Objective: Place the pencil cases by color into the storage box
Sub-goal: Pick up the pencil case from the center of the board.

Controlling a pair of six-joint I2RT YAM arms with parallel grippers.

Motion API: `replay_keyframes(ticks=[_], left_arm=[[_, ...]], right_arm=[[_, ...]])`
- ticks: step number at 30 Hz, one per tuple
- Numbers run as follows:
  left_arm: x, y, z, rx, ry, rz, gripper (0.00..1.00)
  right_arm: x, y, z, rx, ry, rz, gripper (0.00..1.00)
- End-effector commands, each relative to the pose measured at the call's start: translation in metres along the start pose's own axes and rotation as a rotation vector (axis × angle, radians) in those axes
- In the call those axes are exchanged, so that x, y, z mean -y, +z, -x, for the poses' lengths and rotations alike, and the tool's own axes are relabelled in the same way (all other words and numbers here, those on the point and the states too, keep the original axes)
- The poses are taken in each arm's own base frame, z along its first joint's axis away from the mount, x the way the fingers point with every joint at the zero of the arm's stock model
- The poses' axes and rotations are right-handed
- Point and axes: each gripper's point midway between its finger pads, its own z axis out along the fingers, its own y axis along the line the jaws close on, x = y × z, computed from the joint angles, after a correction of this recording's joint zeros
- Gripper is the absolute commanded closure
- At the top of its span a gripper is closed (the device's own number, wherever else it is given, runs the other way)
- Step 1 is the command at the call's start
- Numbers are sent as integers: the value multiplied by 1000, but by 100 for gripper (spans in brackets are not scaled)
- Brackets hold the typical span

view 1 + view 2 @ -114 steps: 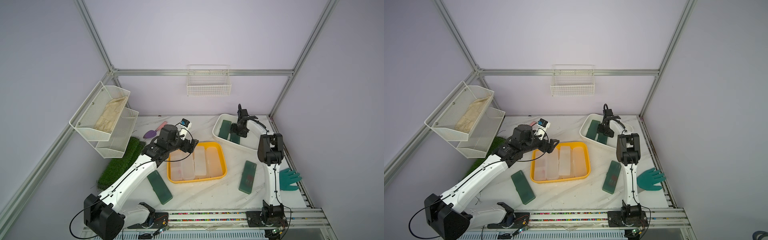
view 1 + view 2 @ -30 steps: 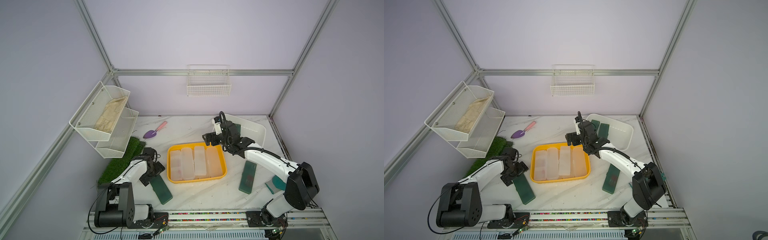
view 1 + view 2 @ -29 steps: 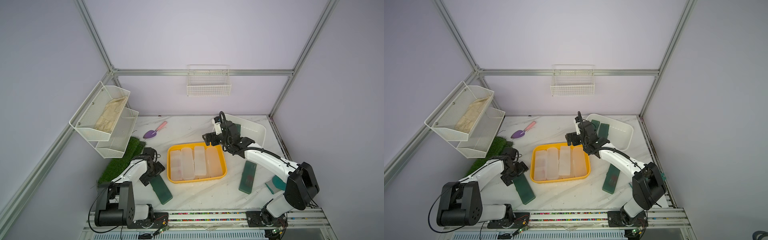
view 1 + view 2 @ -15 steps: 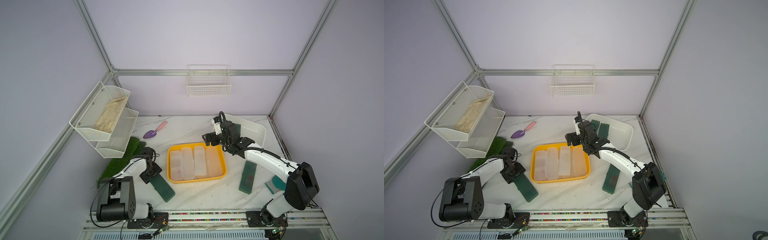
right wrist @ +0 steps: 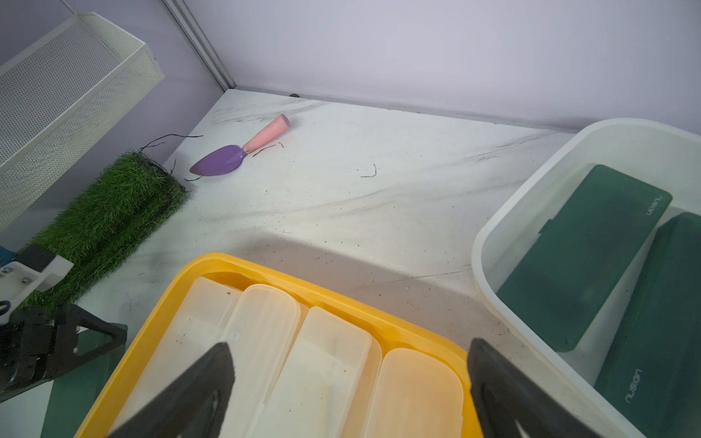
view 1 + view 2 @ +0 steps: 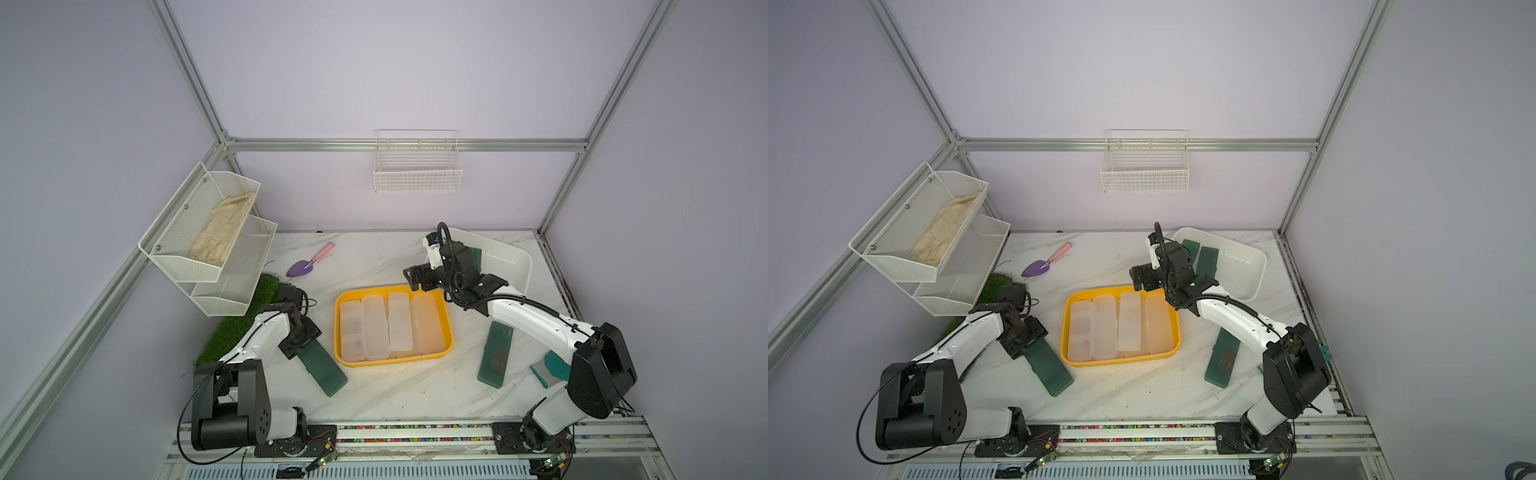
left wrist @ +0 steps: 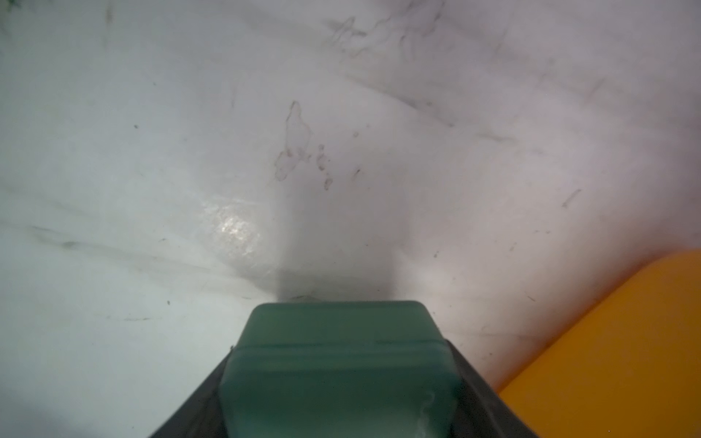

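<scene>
A dark green pencil case (image 6: 326,370) (image 6: 1050,370) lies on the table left of the yellow tray (image 6: 390,362) (image 6: 1121,359). My left gripper (image 6: 301,345) (image 6: 1023,343) is shut on its far end. In the left wrist view the green case (image 7: 337,364) fills the space inside my left gripper (image 7: 337,379). Several frosted pencil cases (image 6: 374,328) (image 5: 330,360) lie side by side in the tray. My right gripper (image 6: 419,278) (image 5: 351,347) hangs open and empty over the tray's back edge. Two green cases (image 6: 1206,259) (image 5: 591,246) lie in the white bin (image 6: 528,266). Another green case (image 6: 495,354) lies on the table to the right.
A purple trowel (image 6: 303,266) lies at the back left. A grass mat (image 6: 241,320) sits under the wire shelf (image 6: 208,241) on the left wall. A wire basket (image 6: 417,166) hangs on the back wall. A teal glove (image 6: 555,365) lies by the right arm's base.
My left gripper has closed onto the end of the green case, and the case has shifted slightly. The right arm has risen and moved over to the tray.
</scene>
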Motion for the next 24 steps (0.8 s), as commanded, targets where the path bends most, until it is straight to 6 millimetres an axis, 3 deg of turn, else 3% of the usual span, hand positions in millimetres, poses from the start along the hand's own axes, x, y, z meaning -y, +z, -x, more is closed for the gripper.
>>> replay_keyframes(ticks=[1, 10, 18, 24], left_arm=[[14, -27, 22, 65, 57, -45, 47], [25, -53, 48, 124, 186, -32, 47], [35, -98, 83, 266, 277, 12, 47], [67, -133, 101, 341, 302, -81, 46]], right_arm=[[-7, 1, 16, 48, -16, 15, 3], [-6, -1, 17, 53, -11, 13, 3], [-10, -5, 20, 73, -19, 31, 3], [-13, -10, 25, 109, -19, 53, 3]])
